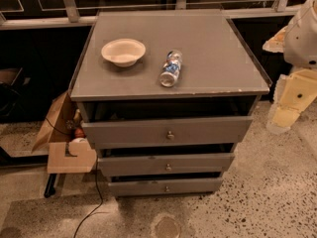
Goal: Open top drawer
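Though seemingly ajar, top drawer (168, 131) well apart from gripper (293, 102) at right edge, its state untellable.

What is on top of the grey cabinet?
A white bowl and a metal drink can lying on its side. The top drawer below shows only a dark gap; contents hidden. The gripper sits at the right edge.

Bare floor (198, 217) before top drawer (213, 131); end effector (287, 108) well right

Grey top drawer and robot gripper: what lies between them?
Camera view: only speckled floor lies between the grey knobbed top drawer and the gripper at far right.
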Robot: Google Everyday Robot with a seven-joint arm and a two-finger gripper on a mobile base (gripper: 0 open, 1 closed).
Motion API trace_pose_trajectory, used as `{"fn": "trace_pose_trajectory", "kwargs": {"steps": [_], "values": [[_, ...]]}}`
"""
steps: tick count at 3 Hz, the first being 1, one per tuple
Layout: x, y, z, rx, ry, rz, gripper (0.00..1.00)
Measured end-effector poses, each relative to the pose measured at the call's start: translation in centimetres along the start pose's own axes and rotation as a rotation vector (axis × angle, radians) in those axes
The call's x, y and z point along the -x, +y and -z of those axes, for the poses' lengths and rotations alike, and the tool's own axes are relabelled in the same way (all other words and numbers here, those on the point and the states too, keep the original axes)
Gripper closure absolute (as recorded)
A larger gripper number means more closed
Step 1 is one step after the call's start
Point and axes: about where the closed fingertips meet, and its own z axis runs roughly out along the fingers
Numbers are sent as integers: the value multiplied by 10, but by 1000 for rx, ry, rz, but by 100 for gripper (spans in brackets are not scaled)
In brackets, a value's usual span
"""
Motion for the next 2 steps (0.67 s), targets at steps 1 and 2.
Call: {"fn": "trace_pose_trajectory", "kwargs": {"steps": [1,2], "values": [[0,0,0,0,0,0,0],[-5,1,-12,-15,-34,-20,0]]}}
